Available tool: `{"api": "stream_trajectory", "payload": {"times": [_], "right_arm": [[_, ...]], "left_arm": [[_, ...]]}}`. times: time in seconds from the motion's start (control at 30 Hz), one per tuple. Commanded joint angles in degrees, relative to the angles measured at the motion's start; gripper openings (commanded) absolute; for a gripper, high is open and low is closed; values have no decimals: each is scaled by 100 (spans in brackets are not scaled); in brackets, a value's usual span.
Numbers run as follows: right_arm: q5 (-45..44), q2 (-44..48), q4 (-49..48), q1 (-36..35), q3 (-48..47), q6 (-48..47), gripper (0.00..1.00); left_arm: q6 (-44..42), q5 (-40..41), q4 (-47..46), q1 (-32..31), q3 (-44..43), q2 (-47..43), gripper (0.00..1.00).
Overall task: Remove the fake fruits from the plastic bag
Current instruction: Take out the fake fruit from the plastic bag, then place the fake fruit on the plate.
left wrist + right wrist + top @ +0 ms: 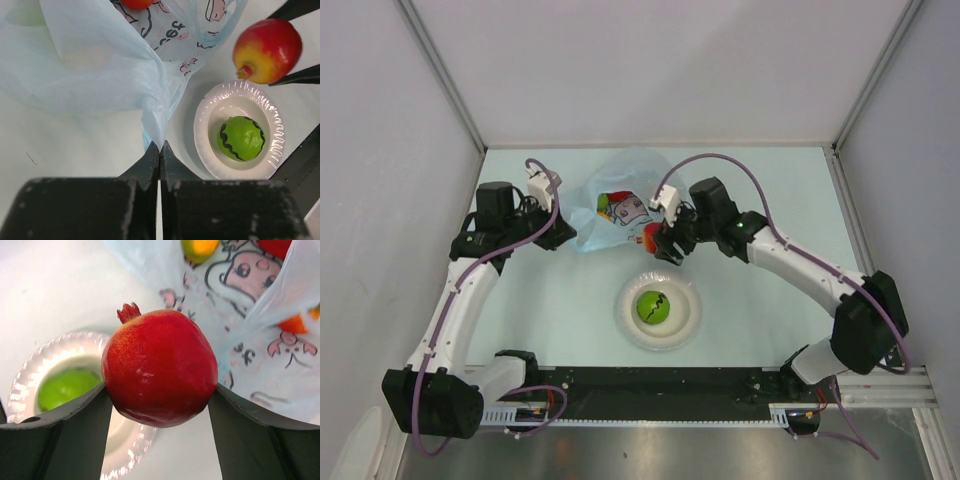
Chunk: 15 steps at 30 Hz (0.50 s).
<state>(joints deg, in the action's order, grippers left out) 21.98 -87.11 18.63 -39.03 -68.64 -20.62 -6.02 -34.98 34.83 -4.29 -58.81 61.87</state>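
Observation:
The light-blue plastic bag [620, 195] lies at the back middle of the table, with more fruits showing inside it [200, 247]. My left gripper [563, 233] is shut on the bag's near-left edge [155, 127]. My right gripper [663, 243] is shut on a red pomegranate [160, 375], held above the table between the bag and the white plate [625, 318]; the pomegranate also shows in the left wrist view [267, 50]. A small green watermelon [653, 307] lies on the plate, and also shows in the left wrist view [242, 138].
The plate's rim also shows in the right wrist view [30, 375]. Grey walls enclose the table on three sides. A black rail [650, 400] runs along the near edge between the arm bases.

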Motion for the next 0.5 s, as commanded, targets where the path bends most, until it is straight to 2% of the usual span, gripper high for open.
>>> {"api": "stream_trajectory", "payload": {"times": [0.0,0.17,0.47], "right_arm": [[351,774,781,88,438,-706,25],[228,1047,1457,290,965,-1180,25],[52,845,1556,115,1494,-1769,25]], "left_arm": [[92,-184,-178,52,80,-122,0],[110,-176,-169,52,124,-201,0],[110,-158,-125,52,89,-254,0]]}}
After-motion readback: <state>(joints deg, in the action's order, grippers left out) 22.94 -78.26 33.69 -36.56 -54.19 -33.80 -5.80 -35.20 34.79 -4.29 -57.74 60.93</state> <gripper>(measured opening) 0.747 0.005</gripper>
